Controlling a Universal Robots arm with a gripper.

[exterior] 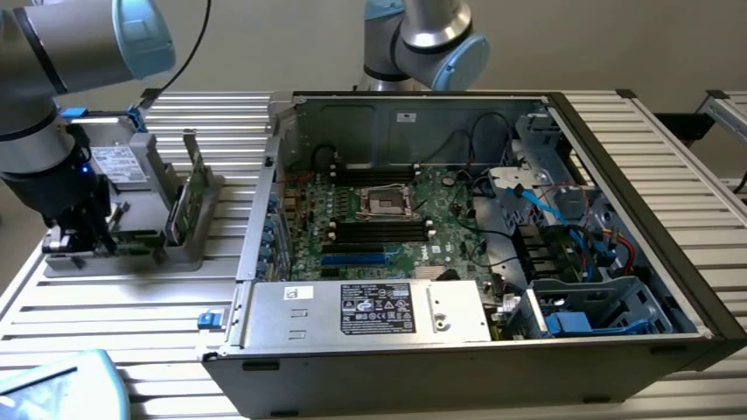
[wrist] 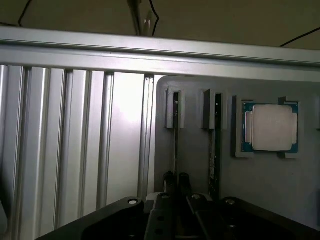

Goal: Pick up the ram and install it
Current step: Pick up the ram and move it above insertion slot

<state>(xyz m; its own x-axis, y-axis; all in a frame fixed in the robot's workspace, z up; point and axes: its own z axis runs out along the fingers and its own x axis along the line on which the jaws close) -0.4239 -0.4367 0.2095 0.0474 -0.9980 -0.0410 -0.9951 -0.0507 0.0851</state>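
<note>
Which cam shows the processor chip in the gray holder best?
Wrist view: the processor chip faces the camera, unobstructed, in its holder pocket. Exterior view: the holder sits beside the arm, chip too small to tell.

No wording can be read anywhere except "DELL" on the motherboard. The black label [exterior: 377,308] on the power supply [exterior: 461,317] carries white print and small marks, all too fine to make out. The white sticker [exterior: 299,293] beside it, the pale label [exterior: 407,115] on the case's rear wall [exterior: 350,131] and the printed label [exterior: 114,164] at the exterior view's left are equally illegible.
</note>
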